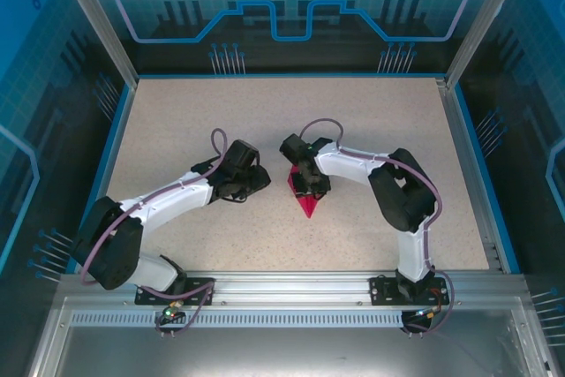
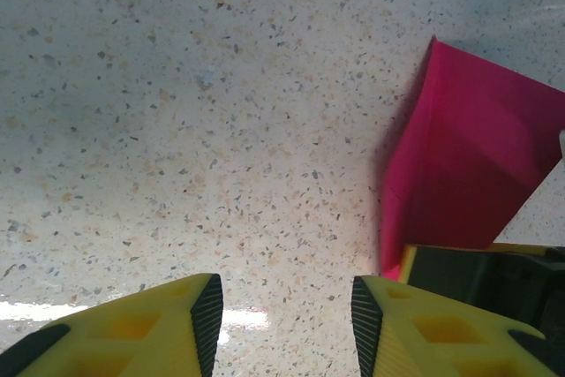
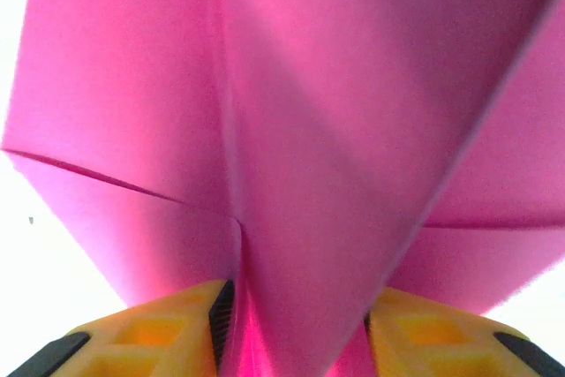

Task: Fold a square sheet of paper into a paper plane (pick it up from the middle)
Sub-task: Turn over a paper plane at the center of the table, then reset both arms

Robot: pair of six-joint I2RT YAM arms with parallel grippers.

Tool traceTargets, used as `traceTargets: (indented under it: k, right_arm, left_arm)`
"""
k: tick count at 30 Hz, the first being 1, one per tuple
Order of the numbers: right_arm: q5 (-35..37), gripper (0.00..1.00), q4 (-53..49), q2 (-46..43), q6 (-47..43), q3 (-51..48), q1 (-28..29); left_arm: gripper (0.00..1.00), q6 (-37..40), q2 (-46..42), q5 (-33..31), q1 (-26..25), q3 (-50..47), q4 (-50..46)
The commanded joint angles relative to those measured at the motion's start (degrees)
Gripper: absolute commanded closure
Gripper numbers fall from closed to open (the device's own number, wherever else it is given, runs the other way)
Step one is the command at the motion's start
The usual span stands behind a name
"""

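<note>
Speckled table point(image 1: 177, 112), left gripper point(image 2: 287, 297) agape above it; up close by wrist view, paper plane point(image 3: 309, 130) inside right gripper point(image 3: 300, 306), clasp uncertain.

The top camera looks down from above and behind the arm bases, far enough off to take in the whole bench point(image 1: 177, 139) and both arms. The left wrist camera hangs low, facing down past the left claw point(image 2: 284, 311) at the speckled surface, with the pink paper point(image 2: 477, 165) at its right edge. The right wrist camera looks past the right claw point(image 3: 298, 320), very close to that same paper. All three views share it.
</note>
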Motion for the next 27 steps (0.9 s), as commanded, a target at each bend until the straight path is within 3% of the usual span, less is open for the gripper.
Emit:
traceTargets:
  k: [1,8,10,18,20,23,27]
  right_arm:
    - [1.3,0.57,-3.3,-4.7,-2.2,2.3,-0.1]
    - [3.8,0.52,-5.5,-14.1,-3.2,2.4,0.2]
    - [6.7,0.46,-4.7,-20.0,-4.4,1.2,0.4]
    - [29.0,0.36,1.2,-44.5,-11.8,-8.6,-0.2]
    - [34.8,0.30,3.2,-49.2,-12.9,-12.5,-1.4]
    - [42.1,0.04,6.0,-54.3,-13.7,-18.8,-5.4]
    - [37.5,0.01,15.2,-56.5,-23.0,-29.4,-15.1]
  left_arm:
    - [0.54,1.7,-1.5,-1.0,0.4,2.0,-1.3]
    - [0.54,2.7,-2.7,-1.9,0.5,2.2,-1.8]
    - [0.53,3.5,-3.5,-2.6,0.4,2.2,-1.9]
    - [0.44,7.7,-8.0,-9.0,0.5,1.6,-3.0]
    - [0.40,9.2,-9.2,-11.1,0.5,1.3,-3.4]
    - [0.25,11.4,-11.1,-15.3,0.4,0.7,-4.3]
    - [0.03,14.3,-13.9,-22.1,0.4,-0.9,-5.2]
